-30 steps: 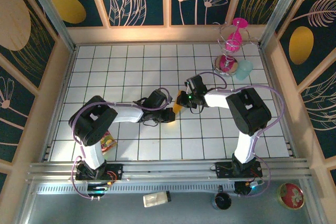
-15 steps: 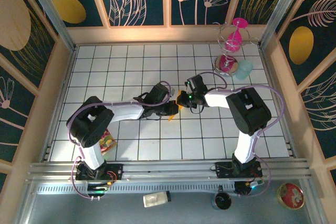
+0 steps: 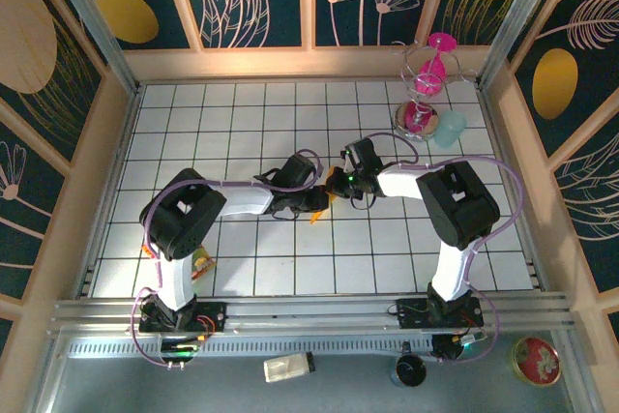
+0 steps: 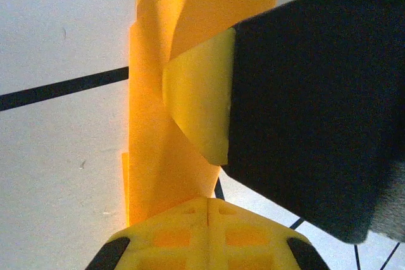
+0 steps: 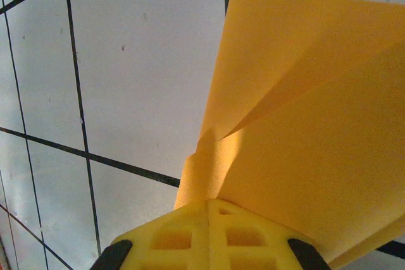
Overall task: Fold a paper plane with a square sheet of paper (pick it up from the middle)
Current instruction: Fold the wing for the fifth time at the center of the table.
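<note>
Worktop [image 3: 242, 123] centre: paper sheet [image 4: 152, 156], creased, bridges both grippers, probably so right one anchors it while left one creases the fold. Nearer, left gripper [image 4: 209, 210]: shut jaws pressing along sheet's fold. Just beyond, right gripper [image 5: 209, 210]: jaws clamped on other part, folds fanning out from them.

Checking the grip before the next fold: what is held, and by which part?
The creased orange-yellow paper sheet, pinched by the right gripper where its creases converge; the left gripper's shut jaws only press along the fold.
</note>
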